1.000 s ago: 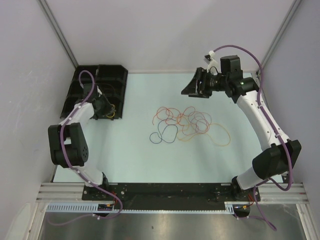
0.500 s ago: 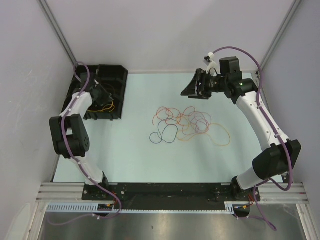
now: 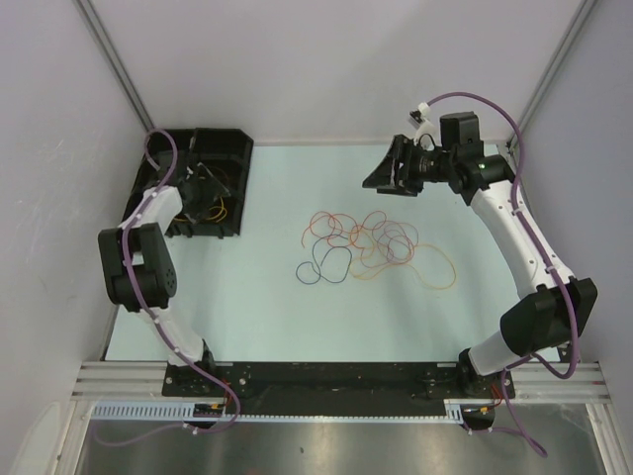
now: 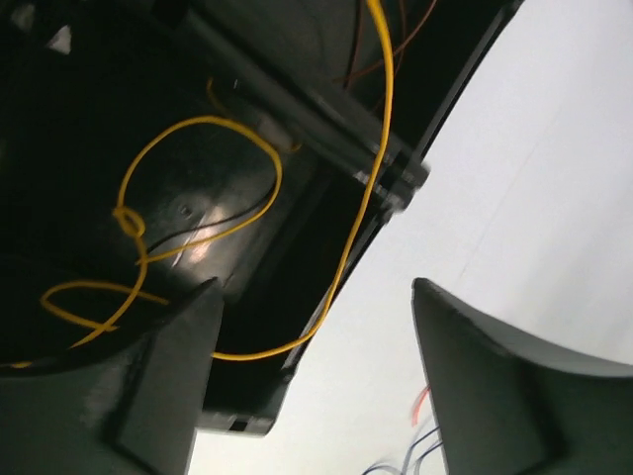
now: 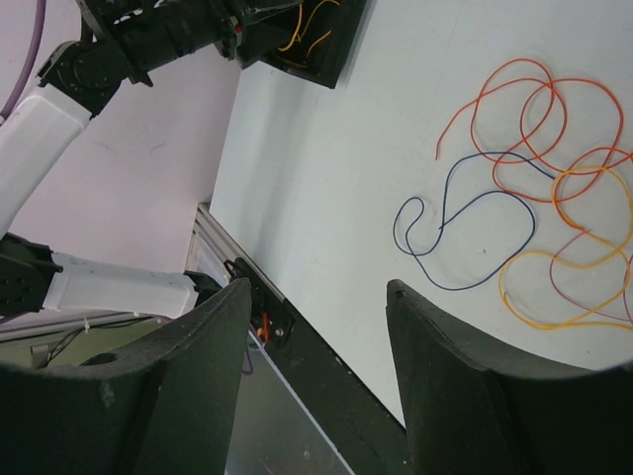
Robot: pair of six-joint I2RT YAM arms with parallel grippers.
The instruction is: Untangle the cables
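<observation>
Several cables lie tangled in thin loops of orange, red, yellow and pinkish-purple at mid-table, with a dark one on their left. The right wrist view shows the dark cable and orange loops. One yellow cable lies apart in the black tray, draped over a divider. My left gripper hovers open over that tray with nothing between its fingers; the top view shows it above the yellow cable. Far right, my right gripper is raised, open and empty.
The black compartmented tray stands at the table's far left corner against the wall. Grey walls close in the left, back and right. A black rail with both arm bases runs along the near edge.
My left gripper has opened and shifted sideways over the tray, leaving the yellow cable lying inside. The right arm has barely shifted.
</observation>
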